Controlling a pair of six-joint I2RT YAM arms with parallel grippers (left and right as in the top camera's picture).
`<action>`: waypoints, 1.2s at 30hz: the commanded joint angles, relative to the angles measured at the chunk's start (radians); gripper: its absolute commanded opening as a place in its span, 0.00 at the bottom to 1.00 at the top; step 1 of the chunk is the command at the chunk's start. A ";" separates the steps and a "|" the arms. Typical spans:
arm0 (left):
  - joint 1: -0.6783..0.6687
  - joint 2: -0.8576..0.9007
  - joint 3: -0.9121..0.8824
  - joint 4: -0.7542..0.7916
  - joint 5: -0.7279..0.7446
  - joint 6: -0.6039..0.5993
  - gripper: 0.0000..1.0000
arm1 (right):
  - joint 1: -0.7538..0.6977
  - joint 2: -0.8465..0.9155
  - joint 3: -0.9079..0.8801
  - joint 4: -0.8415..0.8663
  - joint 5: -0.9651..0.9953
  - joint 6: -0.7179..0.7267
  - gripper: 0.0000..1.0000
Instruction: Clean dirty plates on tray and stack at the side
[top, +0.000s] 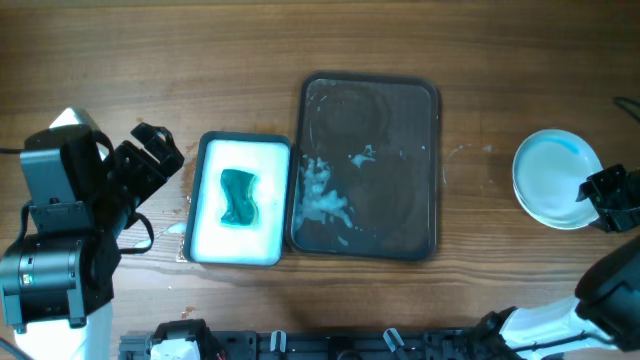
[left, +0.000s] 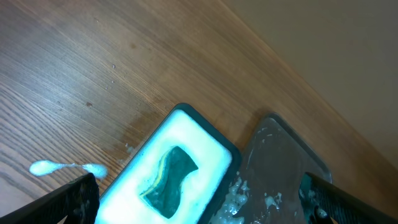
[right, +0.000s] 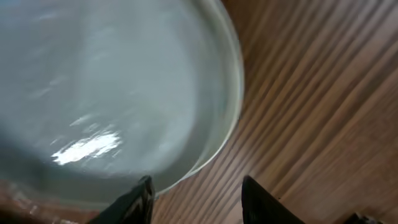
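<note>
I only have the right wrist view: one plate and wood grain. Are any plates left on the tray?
Observer: No. The tray carries only soapy smears.
Operator: Where is the sponge?
Observer: The green sponge lies in the white basin, just left of the tray.
Operator: What about the left gripper?
Observer: The left gripper is open and empty, above the table on the basin's far side from the tray.
</note>
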 joint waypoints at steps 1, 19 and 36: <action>0.007 0.000 0.014 0.002 -0.017 -0.014 1.00 | 0.057 -0.233 0.007 -0.010 -0.283 -0.087 0.50; 0.007 0.000 0.014 0.002 -0.017 -0.014 1.00 | 0.843 -0.951 0.007 -0.039 -0.502 0.033 1.00; 0.007 0.000 0.014 0.002 -0.017 -0.014 1.00 | 0.858 -1.733 -1.005 0.620 -0.293 -0.487 1.00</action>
